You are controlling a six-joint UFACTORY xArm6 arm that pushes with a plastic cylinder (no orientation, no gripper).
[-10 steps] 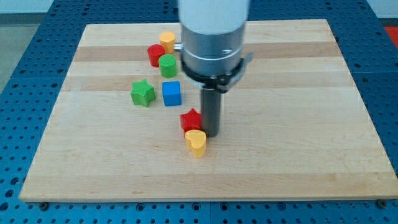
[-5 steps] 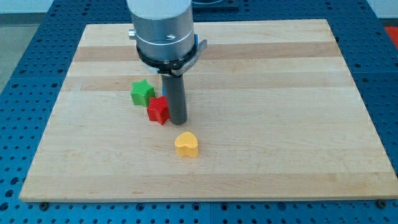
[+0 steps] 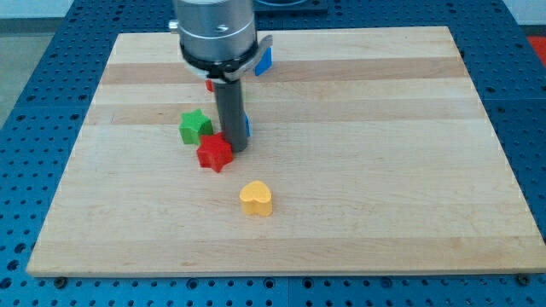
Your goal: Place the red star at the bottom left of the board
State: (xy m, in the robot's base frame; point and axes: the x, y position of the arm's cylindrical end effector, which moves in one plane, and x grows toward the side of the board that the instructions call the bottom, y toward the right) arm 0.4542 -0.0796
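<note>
The red star [image 3: 214,153] lies left of the board's centre, just below and right of the green star [image 3: 195,127]. My tip [image 3: 233,147] stands at the red star's upper right edge, touching it. The yellow heart [image 3: 256,198] lies apart, below and to the right of the red star. The blue cube [image 3: 246,126] is mostly hidden behind my rod. A sliver of a red block [image 3: 209,84] shows under the arm's body.
The wooden board [image 3: 384,170] lies on a blue perforated table. The arm's wide grey body [image 3: 215,30] covers the blocks at the view's top left. A small blue shape [image 3: 264,61] shows at its right edge; I cannot tell what it is.
My tip moved left and pushed the red star left, away from the yellow heart and next to the green star. In the last half second it moved a short way.
</note>
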